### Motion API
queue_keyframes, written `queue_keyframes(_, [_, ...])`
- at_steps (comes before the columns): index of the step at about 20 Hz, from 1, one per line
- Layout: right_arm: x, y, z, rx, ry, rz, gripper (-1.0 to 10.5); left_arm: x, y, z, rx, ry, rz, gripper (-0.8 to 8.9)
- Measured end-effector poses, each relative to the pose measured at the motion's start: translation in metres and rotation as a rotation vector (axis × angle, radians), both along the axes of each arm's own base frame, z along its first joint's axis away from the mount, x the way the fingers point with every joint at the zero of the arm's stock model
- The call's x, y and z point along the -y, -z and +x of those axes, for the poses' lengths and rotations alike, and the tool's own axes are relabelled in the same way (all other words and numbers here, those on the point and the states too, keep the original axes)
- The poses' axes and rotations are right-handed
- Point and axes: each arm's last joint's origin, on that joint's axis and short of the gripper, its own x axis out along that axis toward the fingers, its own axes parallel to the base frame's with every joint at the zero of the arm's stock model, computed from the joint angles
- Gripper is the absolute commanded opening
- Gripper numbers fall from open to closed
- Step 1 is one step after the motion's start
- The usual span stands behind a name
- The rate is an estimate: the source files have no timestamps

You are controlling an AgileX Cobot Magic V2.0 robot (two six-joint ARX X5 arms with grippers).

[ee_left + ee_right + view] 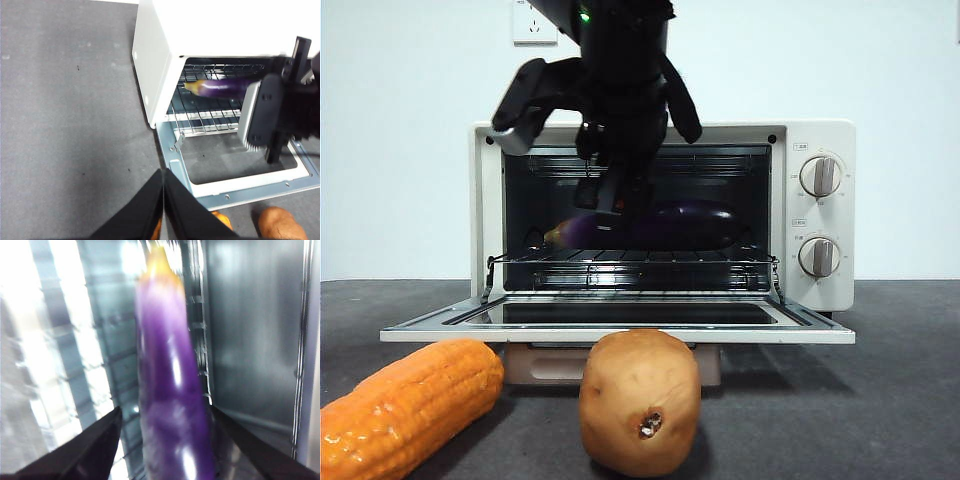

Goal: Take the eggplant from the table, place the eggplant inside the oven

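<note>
**Where everything sits**

The eggplant (680, 224) lies inside the oven (825, 215), above its rack, between my right gripper's (610, 205) jaws. Before the oven's door, the pear lies on the table (880, 400), corn cob (405, 405) to its left.

Black right gripper (610, 200); ribbed grey pads (248, 117); green indicator light.

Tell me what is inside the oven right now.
Inside the oven, the eggplant lies lengthwise above the wire rack, between the right tool's spread jaws. The tool covers the eggplant's middle, so contact with the rack cannot be seen.
</note>
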Motion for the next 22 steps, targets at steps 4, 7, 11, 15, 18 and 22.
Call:
queue_keyframes(4, [-0.006, -0.008, -0.022, -0.028, 0.009, 0.033, 2.7, 0.002, 0.007, 0.023, -0.073, 0.001, 0.008, 0.02])
queue_keyframes(7, [0.001, -0.038, -0.044, -0.032, 0.017, 0.133, 2.2, 0.005, 0.015, 0.047, -0.13, 0.001, 0.014, 0.02])
queue_keyframes(11, [0.026, -0.066, -0.066, -0.148, 0.062, 0.216, 0.3, 0.009, 0.043, 0.087, -0.287, 0.007, 0.038, 0.02])
queue_keyframes(15, [0.058, -0.102, -0.089, -0.188, 0.093, 0.327, 0.0, 0.007, 0.078, 0.123, -0.446, 0.003, 0.053, 0.02])
queue_keyframes(18, [0.093, -0.135, -0.116, -0.217, 0.108, 0.445, 0.0, 0.003, 0.099, 0.142, -0.53, 0.062, -0.035, 0.02])
queue_keyframes(22, [0.133, -0.165, -0.145, -0.258, 0.098, 0.612, 0.0, -0.003, 0.133, 0.161, -0.668, 0.12, -0.136, 0.02])
